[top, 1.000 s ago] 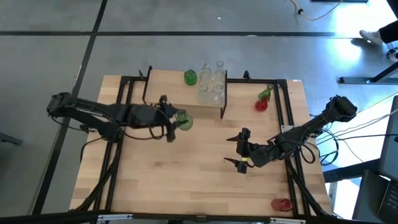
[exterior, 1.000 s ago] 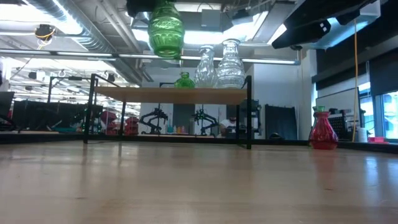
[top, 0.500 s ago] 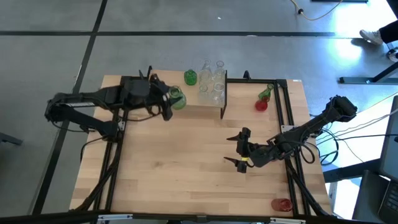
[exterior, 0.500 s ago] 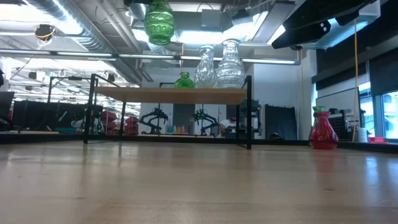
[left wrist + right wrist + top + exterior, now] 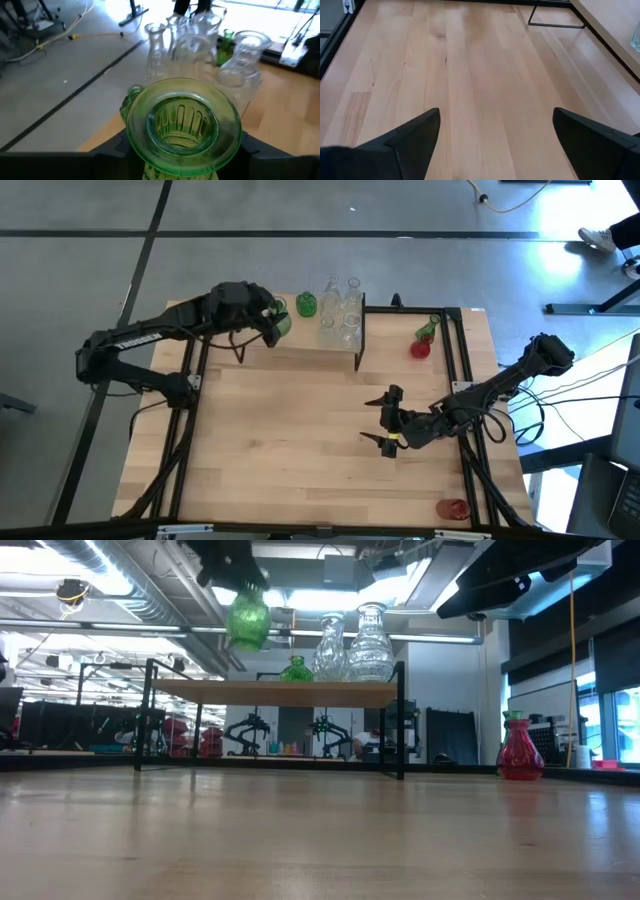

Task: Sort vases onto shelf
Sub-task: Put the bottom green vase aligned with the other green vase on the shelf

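Note:
My left gripper [image 5: 271,321] is shut on a green glass vase [image 5: 281,321], held above the left part of the shelf [image 5: 300,352]. In the low view this green vase [image 5: 248,620] hangs clear over the shelf board [image 5: 275,692]. Another green vase [image 5: 306,304] and several clear vases [image 5: 340,328] stand on their bases on the shelf. A red vase [image 5: 419,349] and a green vase [image 5: 428,329] are on the table right of the shelf. Another red vase [image 5: 452,508] is by the near right corner. My right gripper [image 5: 379,418] hangs open over the table's right half. My left gripper pinches the green vase's neck [image 5: 150,167], just under its flared rim [image 5: 182,122], between its two fingers, one on each side. The fingers [image 5: 112,147] come from the table's left, slanting down. The vase stands upright, lifted clear of the shelf.
The shelf's black legs [image 5: 360,340] stand on the tabletop [image 5: 300,450]. Black frame rails [image 5: 195,330] run along the table's left and right sides. A broad stretch of bare wood lies in front of the shelf, as the right wrist view shows around my right gripper [image 5: 496,114].
My left gripper has swung toward the table's far edge and risen a little, carrying the green vase from over the table in front of the shelf to above the shelf's left part. The vase has stayed upright in the hold.

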Robot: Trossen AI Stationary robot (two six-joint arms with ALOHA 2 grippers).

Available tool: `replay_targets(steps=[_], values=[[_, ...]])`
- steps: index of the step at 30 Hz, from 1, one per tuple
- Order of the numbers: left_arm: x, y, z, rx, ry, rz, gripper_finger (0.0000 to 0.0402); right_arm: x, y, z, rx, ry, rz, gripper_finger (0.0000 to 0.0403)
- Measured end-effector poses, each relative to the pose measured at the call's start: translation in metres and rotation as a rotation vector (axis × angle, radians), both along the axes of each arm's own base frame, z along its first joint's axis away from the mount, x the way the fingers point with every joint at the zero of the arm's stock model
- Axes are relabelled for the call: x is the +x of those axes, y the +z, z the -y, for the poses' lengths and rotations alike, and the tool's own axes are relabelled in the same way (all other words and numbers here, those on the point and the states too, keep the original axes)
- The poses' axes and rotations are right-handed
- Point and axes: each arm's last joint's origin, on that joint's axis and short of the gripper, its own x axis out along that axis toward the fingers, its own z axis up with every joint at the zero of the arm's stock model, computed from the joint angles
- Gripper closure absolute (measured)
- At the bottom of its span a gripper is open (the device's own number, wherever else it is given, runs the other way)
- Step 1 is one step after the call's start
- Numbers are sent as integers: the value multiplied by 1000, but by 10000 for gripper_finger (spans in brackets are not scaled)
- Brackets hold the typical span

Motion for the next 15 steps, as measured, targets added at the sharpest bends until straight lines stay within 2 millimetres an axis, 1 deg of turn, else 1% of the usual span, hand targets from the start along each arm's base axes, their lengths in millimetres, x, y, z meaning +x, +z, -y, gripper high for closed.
replay_targets(steps=[3,6,15], values=[[1,-9,-11,-33,12,-34,231,0,0,0,-3,2,-1,32],[6,-13,-20,-47,4,-20,231,0,0,0,-3,2,0,32],[24,-25,-37,-53,2,-6,231,0,0,0,-3,2,0,32]])
